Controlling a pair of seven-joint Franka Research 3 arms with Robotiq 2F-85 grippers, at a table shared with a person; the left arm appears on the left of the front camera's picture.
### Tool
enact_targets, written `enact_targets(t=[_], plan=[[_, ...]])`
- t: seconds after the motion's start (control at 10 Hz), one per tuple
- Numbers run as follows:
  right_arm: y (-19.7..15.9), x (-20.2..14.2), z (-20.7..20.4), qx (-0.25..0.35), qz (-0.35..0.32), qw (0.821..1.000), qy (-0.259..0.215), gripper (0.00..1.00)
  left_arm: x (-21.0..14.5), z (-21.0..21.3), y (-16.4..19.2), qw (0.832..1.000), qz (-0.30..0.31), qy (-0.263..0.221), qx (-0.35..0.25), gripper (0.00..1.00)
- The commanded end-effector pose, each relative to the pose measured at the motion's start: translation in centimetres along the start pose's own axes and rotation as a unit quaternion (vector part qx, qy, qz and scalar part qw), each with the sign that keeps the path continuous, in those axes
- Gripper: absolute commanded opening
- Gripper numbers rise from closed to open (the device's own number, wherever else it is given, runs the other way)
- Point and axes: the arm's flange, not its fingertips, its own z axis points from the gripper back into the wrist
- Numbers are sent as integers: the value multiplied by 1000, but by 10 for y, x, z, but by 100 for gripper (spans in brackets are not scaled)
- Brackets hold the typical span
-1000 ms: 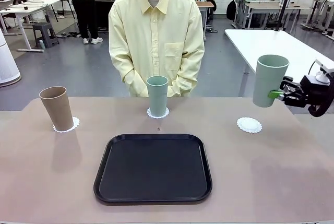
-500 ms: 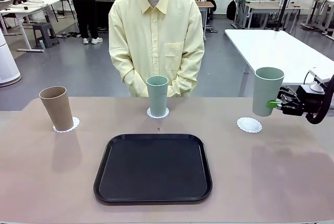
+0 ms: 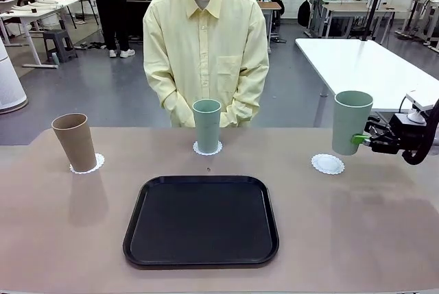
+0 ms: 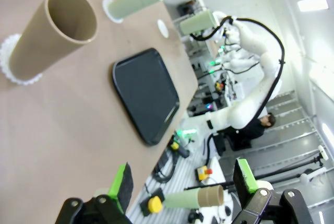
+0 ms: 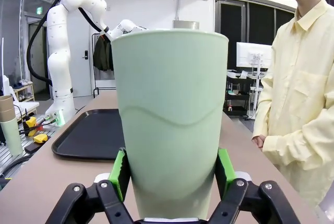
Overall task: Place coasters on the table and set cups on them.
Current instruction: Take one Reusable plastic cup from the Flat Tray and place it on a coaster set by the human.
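At the table's (image 3: 384, 239) right end, the right gripper (image 3: 362, 140) clamps a green cup (image 3: 351, 121) near its base and holds it upright in the air, above and just right of a bare coaster (image 3: 328, 164). The right wrist view shows the grip closely: green pads (image 5: 119, 174) press both sides of the cup (image 5: 172, 130), with the black tray (image 5: 88, 132) and the person's yellow sleeve (image 5: 292, 145) beyond it. In the front view a second green cup (image 3: 206, 126) stands on the middle coaster (image 3: 207, 149) before the person (image 3: 206, 47), and a tan cup (image 3: 75, 142) sits on the left coaster (image 3: 87, 164), leaning leftward. The left wrist view shows the left gripper (image 4: 182, 190) with fingers spread wide on nothing, off the table's edge, looking across at the tan cup (image 4: 49, 38), the tray (image 4: 146, 93) and the far arm (image 4: 250, 41) holding its cup (image 4: 198, 23).
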Motion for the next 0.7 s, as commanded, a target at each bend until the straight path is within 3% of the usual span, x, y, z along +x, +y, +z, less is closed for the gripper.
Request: enact_targets(t=[0.0, 0.3, 0.6], plan=[[0, 0, 0, 0, 0, 1000, 0, 81, 1, 0, -3, 1000, 6, -4, 2, 100], [-12, -23, -18, 49, -14, 999, -16, 81, 1, 0, -3, 1000, 6, -4, 2, 100], [-23, -39, -20, 48, -11, 999, -19, 81, 1, 0, -3, 1000, 6, -4, 2, 100]])
